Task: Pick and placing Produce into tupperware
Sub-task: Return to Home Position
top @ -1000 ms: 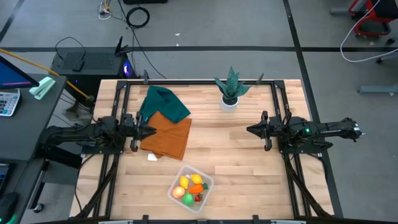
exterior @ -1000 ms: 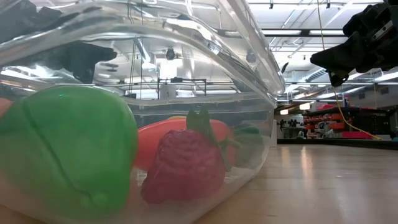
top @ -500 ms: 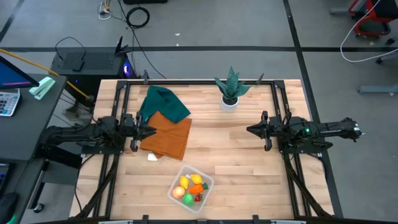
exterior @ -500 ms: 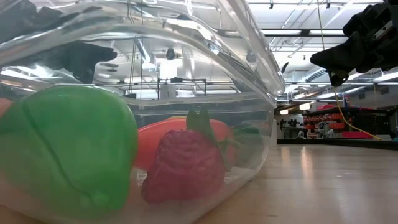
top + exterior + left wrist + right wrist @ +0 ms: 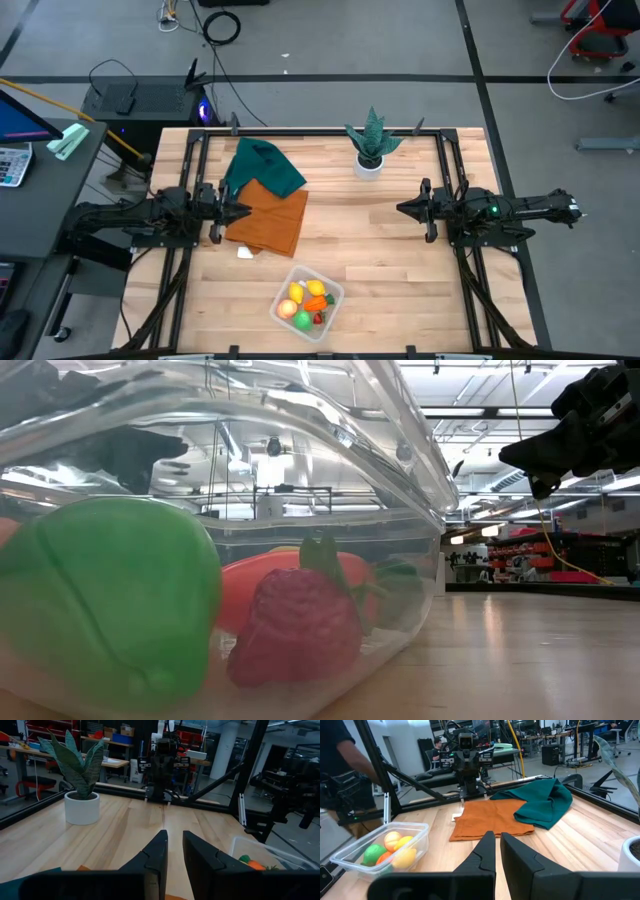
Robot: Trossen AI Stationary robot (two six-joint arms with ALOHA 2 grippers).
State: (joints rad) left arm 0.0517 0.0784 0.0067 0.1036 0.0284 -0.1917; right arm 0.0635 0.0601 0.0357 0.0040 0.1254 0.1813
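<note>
The tupperware (image 5: 307, 302) is a clear rectangular tub on the table's near middle; it fills most of the low view (image 5: 420, 490). The produce (image 5: 304, 300) lies inside it: yellow, orange, green and red pieces, with a green piece (image 5: 105, 605), a red strawberry (image 5: 295, 628) and an orange one behind. My left gripper (image 5: 244, 210) hovers at the table's left over the orange cloth, fingers nearly together and holding nothing (image 5: 172, 851). My right gripper (image 5: 402, 209) hovers at the table's right, likewise narrow and holding nothing (image 5: 496, 852).
An orange cloth (image 5: 268, 218) and a teal cloth (image 5: 262, 168) lie on the left far part of the table. A spiky potted plant (image 5: 371, 145) stands at the far middle. A small white bit (image 5: 245, 253) lies near the orange cloth. Bare wood lies between the grippers.
</note>
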